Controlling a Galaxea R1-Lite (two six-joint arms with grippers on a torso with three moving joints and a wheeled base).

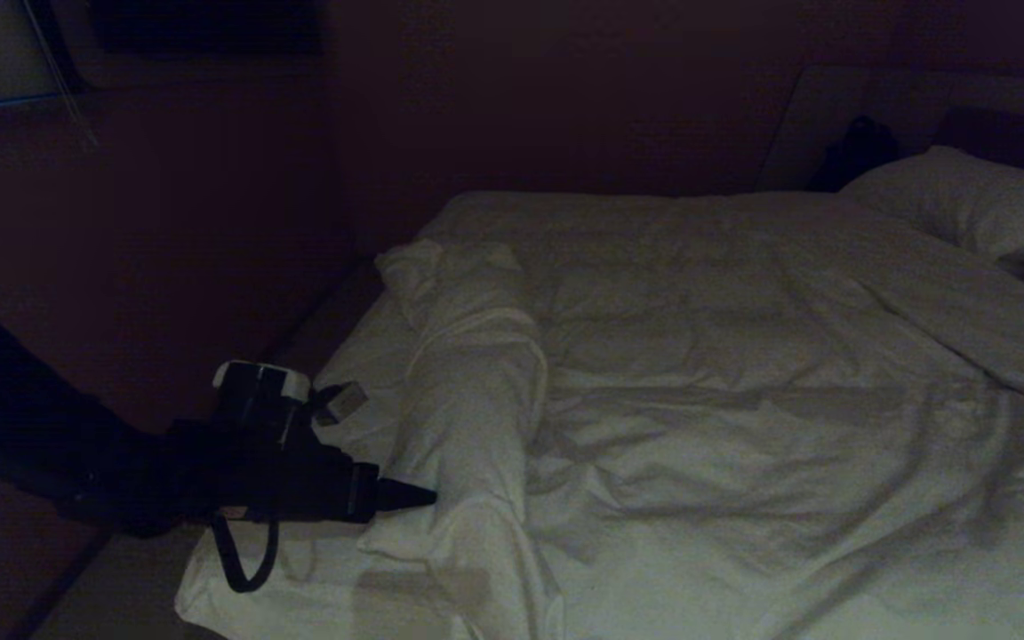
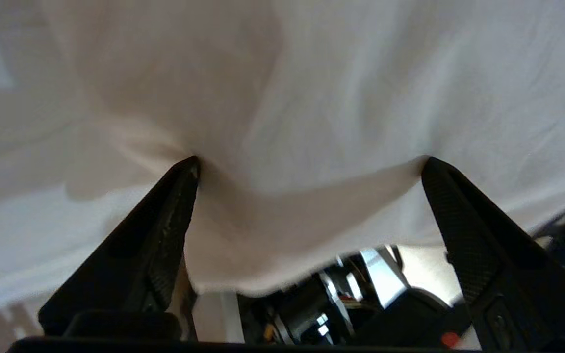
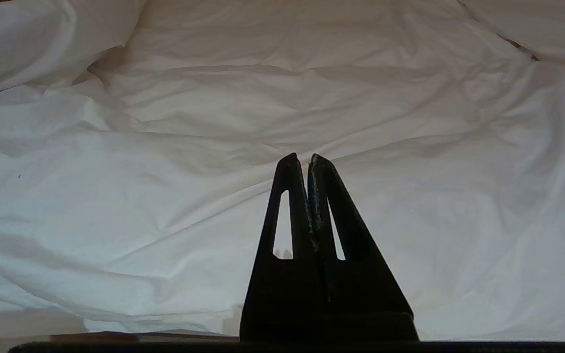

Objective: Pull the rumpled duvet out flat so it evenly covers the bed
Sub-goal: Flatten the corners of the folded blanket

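Left tool [image 1: 410,498] spread wide against the duvet's [image 1: 699,373] bunched fold at lower left of the bed [image 1: 236,596], right tool [image 3: 308,162] pressed together, idle; next, probably: pinch and draw outward.

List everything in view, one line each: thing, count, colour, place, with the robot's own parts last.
duvet: one, white, spread rumpled over the bed, with a bunched ridge near its left edge.
bed: one, white-sheeted, filling the lower right of the head view.
pillows: two in view, white, at the far right end of the bed.
wall: dark, beyond the bed's left side.
left gripper: one, black, open, fingertips against the duvet's bunched ridge at the bed's left edge.
right gripper: one, black, shut, just above the duvet, holding nothing.
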